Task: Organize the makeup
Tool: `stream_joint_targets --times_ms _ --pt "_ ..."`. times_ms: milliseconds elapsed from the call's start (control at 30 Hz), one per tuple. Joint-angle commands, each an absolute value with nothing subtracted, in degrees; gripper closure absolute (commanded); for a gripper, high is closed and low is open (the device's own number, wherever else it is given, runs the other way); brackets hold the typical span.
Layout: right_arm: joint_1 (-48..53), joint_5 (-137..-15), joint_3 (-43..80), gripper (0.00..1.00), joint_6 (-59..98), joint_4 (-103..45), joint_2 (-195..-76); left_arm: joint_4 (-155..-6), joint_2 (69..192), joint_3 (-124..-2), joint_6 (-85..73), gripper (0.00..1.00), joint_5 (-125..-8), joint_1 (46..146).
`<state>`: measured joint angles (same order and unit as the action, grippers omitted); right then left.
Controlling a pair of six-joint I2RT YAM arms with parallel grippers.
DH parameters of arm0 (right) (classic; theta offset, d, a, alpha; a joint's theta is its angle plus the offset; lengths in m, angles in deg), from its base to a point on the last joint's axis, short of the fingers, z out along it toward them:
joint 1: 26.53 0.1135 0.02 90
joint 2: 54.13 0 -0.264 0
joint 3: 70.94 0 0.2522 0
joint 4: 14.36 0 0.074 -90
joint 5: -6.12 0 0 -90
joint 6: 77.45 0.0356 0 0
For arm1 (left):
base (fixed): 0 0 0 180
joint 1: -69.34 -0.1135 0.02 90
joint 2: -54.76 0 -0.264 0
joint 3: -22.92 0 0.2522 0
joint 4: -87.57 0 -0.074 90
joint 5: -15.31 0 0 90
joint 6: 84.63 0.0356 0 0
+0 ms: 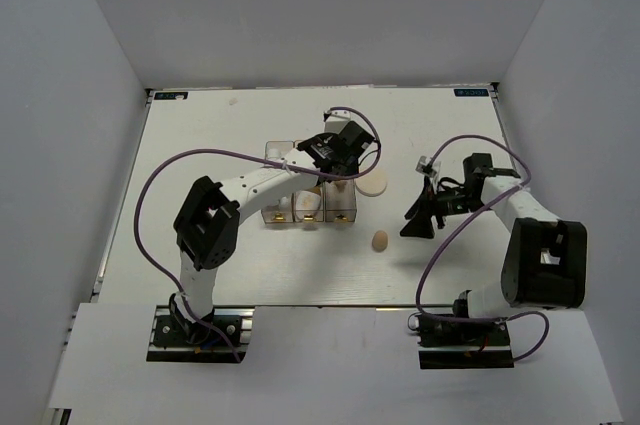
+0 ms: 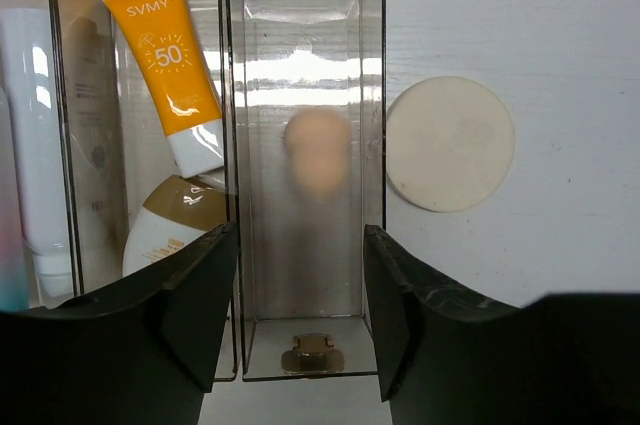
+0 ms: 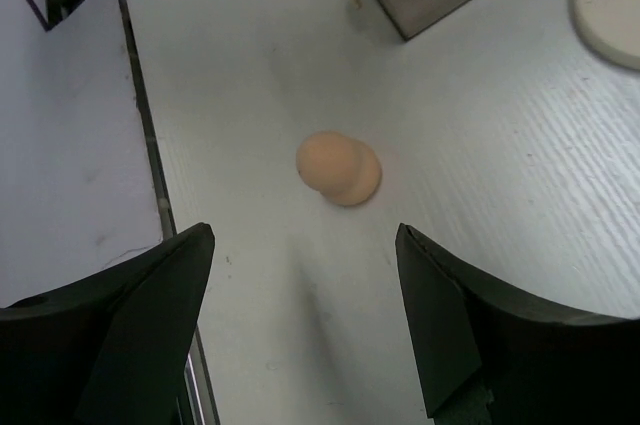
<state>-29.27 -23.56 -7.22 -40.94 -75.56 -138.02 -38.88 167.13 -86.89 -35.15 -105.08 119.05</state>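
Three clear bins [image 2: 232, 95] stand side by side under my left gripper [image 2: 300, 317], which hangs open above the right-hand bin. A tan sponge [image 2: 318, 150], blurred, is inside that bin, clear of the fingers. The middle bin holds an orange tube [image 2: 170, 65] and a white bottle. A white tube [image 2: 40, 145] lies in the left bin. The cream round puff [image 2: 450, 143] lies on the table just right of the bins. A second tan sponge [image 3: 340, 168] rests on the table ahead of my open right gripper [image 3: 305, 315], untouched.
From above, the bins [image 1: 276, 157] sit mid-table with the puff [image 1: 372, 185] beside them and the loose sponge [image 1: 380, 240] in front. The right gripper [image 1: 418, 229] hovers right of that sponge. White walls enclose the table [image 1: 200, 245].
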Motion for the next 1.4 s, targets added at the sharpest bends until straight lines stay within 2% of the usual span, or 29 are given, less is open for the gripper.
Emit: stream_joint_targets --times_ms 0,233,433,633,867,933,1033,1067,1133,1167,1233,1367 --pt "-26.7 -24.1 -9.9 0.21 -44.5 -73.8 -135.3 -40.0 165.3 -87.2 -34.8 0.36 -104.8 119.0" --pt "-20.1 -30.8 -15.2 0.21 -45.4 -64.9 -131.5 -39.3 163.7 -88.8 -34.7 0.37 -104.7 119.0" --pt "-16.2 -35.1 -17.7 0.2 -43.9 -57.5 -131.4 -43.0 152.9 -79.5 -33.8 0.39 -102.9 119.0" --pt "-12.2 -39.1 -17.9 0.18 -41.9 -51.3 -133.3 -44.1 138.4 -66.8 -37.5 0.26 -104.4 119.0" --pt "-8.1 -42.3 -16.8 0.19 -40.4 -47.5 -136.4 -41.1 127.3 -57.1 -44.7 0.24 -107.6 119.0" --pt "-6.7 -42.9 -16.8 0.24 -40.8 -47.0 -136.9 -40.4 125.0 -55.3 -46.1 0.24 -108.4 119.0" --pt "-5.8 -43.4 -16.6 0.38 -41.1 -47.1 -137.7 -38.7 123.2 -54.8 -47.2 0.24 -109.6 119.0" --pt "-5.5 -42.8 -16.0 0.5 -41.3 -47.5 -137.8 -38.2 123.0 -54.8 -47.4 0.24 -109.8 119.0" --pt "-5.2 -42.2 -15.5 0.62 -42.6 -49.2 -137.8 -37.5 122.2 -54.6 -47.9 0.24 -110.3 119.0" --pt "-5.1 -41.4 -15.3 0.76 -43.0 -50.1 -137.8 -37.5 122.0 -54.2 -48.1 0.24 -110.3 119.0" --pt "-5.0 -41.2 -14.2 0.87 -44.2 -52.0 -137.0 -37.4 121.2 -53.5 -48.5 0.24 -110.3 119.0" --pt "-5.2 -39.6 -10.8 0.88 -43.3 -54.0 -133.7 -36.8 119.9 -52.5 -49.6 0.24 -109.9 119.0"
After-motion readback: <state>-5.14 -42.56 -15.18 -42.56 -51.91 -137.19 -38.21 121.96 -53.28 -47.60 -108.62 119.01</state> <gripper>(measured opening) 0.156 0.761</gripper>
